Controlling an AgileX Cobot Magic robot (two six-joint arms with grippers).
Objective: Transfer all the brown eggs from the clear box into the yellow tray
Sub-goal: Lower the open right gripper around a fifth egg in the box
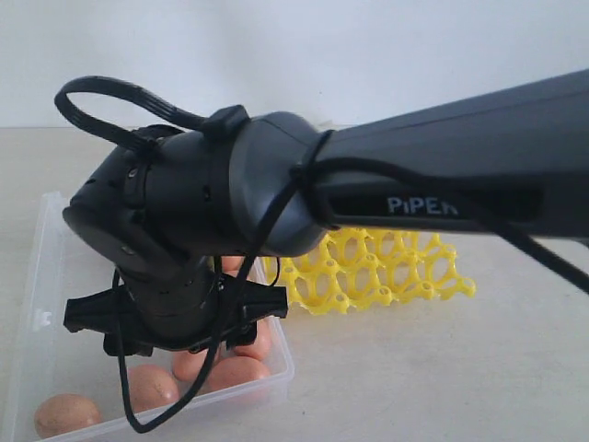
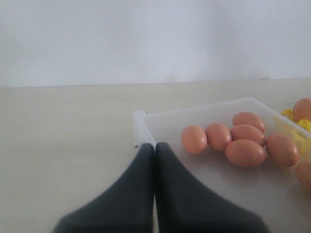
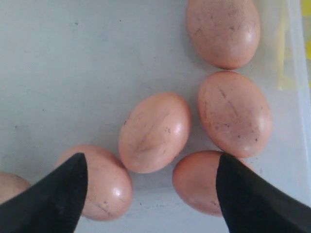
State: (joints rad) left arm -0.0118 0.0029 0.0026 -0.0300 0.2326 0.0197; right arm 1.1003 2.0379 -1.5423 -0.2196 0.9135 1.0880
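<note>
Brown eggs (image 1: 66, 414) lie in the clear box (image 1: 37, 276), at about 8 o'clock in the exterior view, but the right arm (image 1: 414, 157) fills most of that view. It hides the middle of the box and the far edge of the yellow tray (image 1: 386, 272). Only a few eggs show past it, so they cannot be counted there. The pale counter (image 1: 442, 368) carries both box and tray. The box's near corner is cut off by the frame. The tray sits at about 4 o'clock, just beside the box; the cups in view hold nothing.

The left wrist view shows six eggs clustered on the box floor and a seventh cut by the frame edge. One more egg appears by yellow plastic beyond the clear wall; whether it sits in the tray cannot be told.

The right claw (image 3: 150, 162) hangs over the eggs with its jaws spread wide, gripping nothing; one egg lies between the tips, apart from both. The left claw (image 2: 154, 148) has its jaws pressed together, empty, its tip well above the counter.
</note>
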